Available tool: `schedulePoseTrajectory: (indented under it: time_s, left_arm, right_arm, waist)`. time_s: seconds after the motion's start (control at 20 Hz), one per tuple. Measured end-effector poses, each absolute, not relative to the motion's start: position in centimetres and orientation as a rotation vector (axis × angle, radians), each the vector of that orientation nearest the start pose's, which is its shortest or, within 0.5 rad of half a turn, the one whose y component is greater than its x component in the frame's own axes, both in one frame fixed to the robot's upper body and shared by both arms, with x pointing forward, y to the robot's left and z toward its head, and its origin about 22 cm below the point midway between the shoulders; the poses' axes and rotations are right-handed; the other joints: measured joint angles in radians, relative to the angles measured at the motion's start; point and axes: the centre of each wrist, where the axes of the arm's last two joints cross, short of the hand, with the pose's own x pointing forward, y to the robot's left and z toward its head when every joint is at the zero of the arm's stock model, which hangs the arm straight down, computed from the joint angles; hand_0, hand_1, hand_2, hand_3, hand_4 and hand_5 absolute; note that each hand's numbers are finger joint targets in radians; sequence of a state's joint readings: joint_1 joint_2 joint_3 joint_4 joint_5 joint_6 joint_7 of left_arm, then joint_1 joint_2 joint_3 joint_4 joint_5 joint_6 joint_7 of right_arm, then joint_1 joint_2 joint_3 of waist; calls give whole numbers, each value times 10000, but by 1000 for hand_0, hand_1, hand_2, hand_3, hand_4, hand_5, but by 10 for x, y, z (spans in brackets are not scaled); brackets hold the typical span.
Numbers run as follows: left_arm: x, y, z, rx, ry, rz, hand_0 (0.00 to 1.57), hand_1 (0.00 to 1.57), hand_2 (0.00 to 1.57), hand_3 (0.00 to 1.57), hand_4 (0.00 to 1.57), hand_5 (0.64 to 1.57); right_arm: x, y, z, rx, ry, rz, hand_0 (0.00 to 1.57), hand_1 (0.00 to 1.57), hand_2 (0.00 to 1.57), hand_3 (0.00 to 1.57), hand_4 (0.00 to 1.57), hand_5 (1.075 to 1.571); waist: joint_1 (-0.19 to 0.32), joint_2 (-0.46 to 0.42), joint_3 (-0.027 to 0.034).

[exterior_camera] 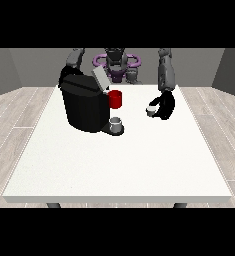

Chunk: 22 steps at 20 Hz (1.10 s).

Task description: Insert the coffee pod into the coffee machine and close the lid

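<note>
We see the coffee pod point(151, 109), small & white, pinched in the curled fingers of the hand at the view's right point(164, 106), just above the table point(119, 165), right of the coffee machine point(85, 102). Machine's lid point(100, 79) is up. Red pod holder on it, grey cup point(116, 123) on its tray. Other hand is hidden behind the machine.

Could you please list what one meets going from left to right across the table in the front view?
Black coffee machine with its lid raised → grey cup on the machine's base → the machine's red pod holder above it → small white coffee pod → black hand at the view's right, curled round the pod.
</note>
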<state>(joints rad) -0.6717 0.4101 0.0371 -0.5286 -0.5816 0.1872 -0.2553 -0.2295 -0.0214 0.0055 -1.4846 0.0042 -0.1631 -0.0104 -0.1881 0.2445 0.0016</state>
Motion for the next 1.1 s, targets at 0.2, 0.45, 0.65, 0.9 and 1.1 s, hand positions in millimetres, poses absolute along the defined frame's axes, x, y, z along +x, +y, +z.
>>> schedulePoseTrajectory:
  time_s: [0.2,0.45,0.65,0.9,1.1]
  left_arm:
    - [386,334,13,7700,-14006,-7887,1468,1468,1468,1414,607,1571]
    - [404,306,36,6875,-14656,-8588,1342,1342,1397,1362,593,1571]
    - [417,288,61,6493,-15097,-8931,1258,1258,1321,1297,529,1571]
    - [430,289,97,6413,-15630,-9210,1255,1255,1332,1288,556,1571]
    - [436,291,119,6432,-15976,-9242,1255,1255,1332,1288,556,1571]
  right_arm:
    - [295,-213,36,-713,-16935,-465,0,0,0,0,424,1571]
    - [296,-218,13,-898,-16292,-845,0,0,0,0,438,1571]
    - [298,-225,3,-960,-16027,-909,0,0,0,0,490,1571]
    - [299,-215,1,-773,-16023,-652,0,0,0,0,407,1571]
    - [302,-213,3,-663,-16214,-571,0,0,0,0,497,1571]
  waist:
    - [15,-86,-10]
    - [305,-663,-12]
    - [400,-917,-12]
    - [253,-969,-14]
    - [188,-898,-16]
